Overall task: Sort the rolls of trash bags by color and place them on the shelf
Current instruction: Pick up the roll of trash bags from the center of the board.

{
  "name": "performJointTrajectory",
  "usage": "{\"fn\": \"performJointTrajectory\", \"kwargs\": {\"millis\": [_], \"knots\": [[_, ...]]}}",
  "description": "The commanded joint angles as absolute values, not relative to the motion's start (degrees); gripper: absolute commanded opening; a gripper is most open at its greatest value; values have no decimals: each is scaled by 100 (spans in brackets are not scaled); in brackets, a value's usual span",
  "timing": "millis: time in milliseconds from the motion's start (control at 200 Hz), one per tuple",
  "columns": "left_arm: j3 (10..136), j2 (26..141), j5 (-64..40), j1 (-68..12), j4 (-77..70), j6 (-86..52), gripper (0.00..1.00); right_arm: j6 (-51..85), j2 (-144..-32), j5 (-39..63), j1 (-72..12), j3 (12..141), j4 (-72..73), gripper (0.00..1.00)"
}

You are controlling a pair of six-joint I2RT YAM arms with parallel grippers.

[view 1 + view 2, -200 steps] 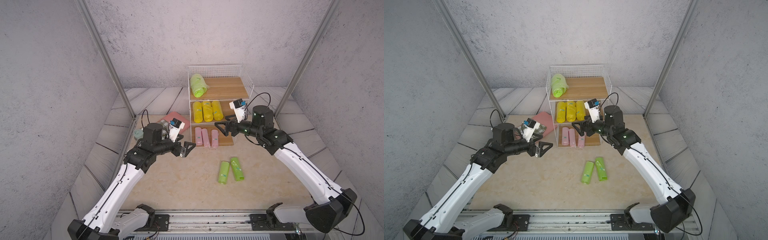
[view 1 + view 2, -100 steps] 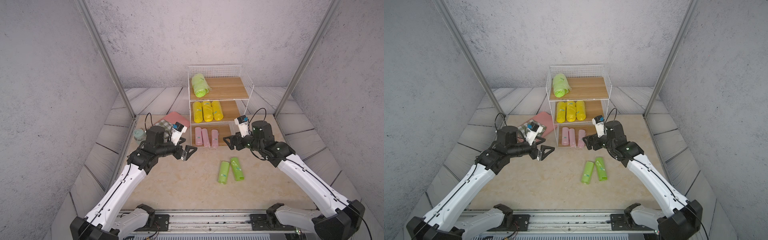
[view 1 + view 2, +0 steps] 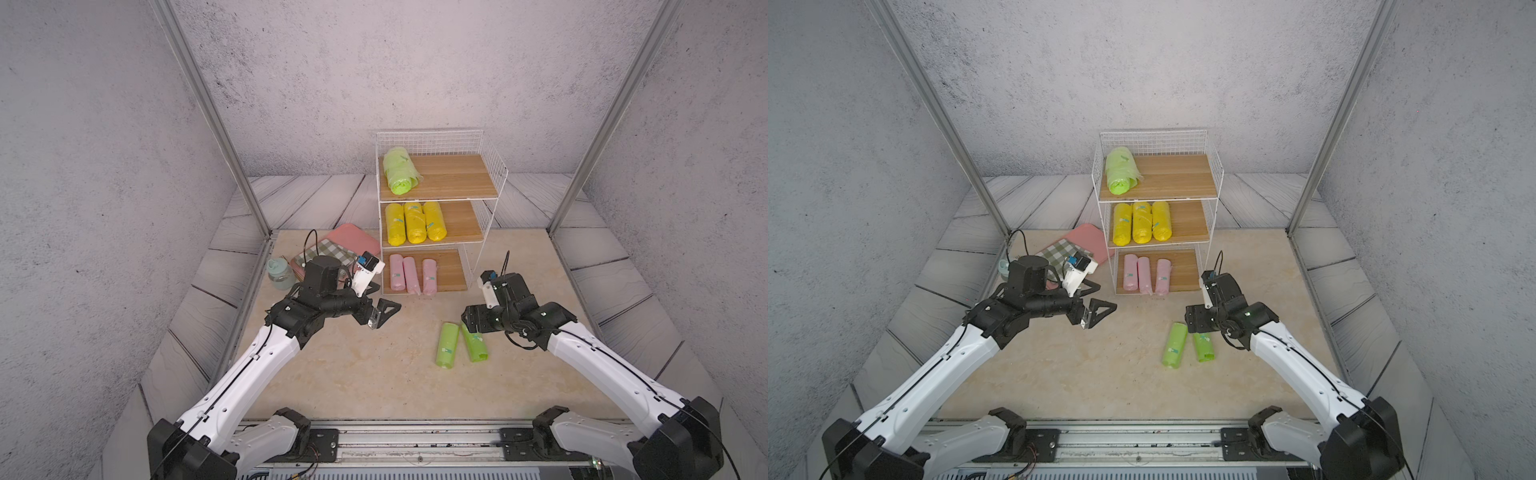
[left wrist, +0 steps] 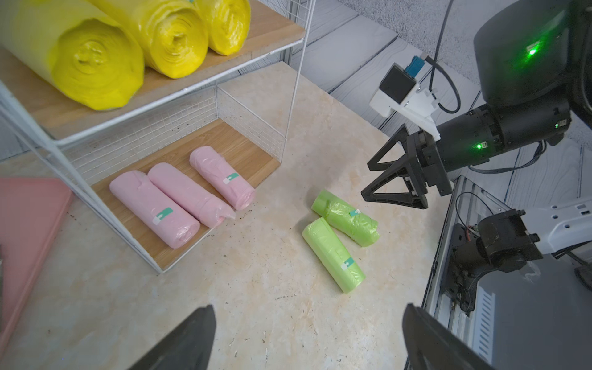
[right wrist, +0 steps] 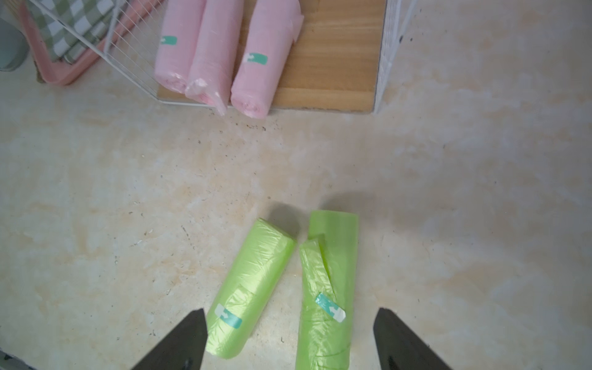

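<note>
Since the two green rolls [image 5: 253, 278] on the table [image 3: 332, 374] near the shelf [image 3: 492, 183] looked light and squishy, a mid-body pinch seemed best; the right gripper [image 5: 290, 312] hovered over them open, empty, and the left gripper [image 3: 388, 297] gaped empty too.

Left pincer [image 4: 307, 339] cropped in wrist view

Shelf [image 3: 492, 174] at back centre of table [image 3: 374, 374].
Top board: single roll [image 3: 399, 176], far left.
Middle board: middle trio [image 3: 414, 222] side by side, left half.
Bottom board: bottom trio [image 3: 409, 274] likewise (ends past front edge).
Before shelf, on table: near-left roll [image 3: 447, 345] beside near-right roll [image 3: 476, 349].
Tray [image 3: 353, 237] left of shelf, cloth [image 3: 328, 253] on it; cup [image 3: 279, 274] further left.
</note>
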State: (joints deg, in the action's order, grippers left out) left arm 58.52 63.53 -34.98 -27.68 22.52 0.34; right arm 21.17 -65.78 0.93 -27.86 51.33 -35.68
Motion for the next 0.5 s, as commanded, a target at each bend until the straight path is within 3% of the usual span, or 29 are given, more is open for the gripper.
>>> {"fn": "performJointTrajectory", "kwargs": {"millis": [0, 495], "knots": [[5750, 6441, -3437, -2884, 2176, 244, 97, 2492, -6499, -116, -2812, 4946, -3874, 85], [5601, 6859, -3436, -3199, 1834, 168, 97, 2780, -7391, 205, -2772, 4389, -3427, 80]]}}
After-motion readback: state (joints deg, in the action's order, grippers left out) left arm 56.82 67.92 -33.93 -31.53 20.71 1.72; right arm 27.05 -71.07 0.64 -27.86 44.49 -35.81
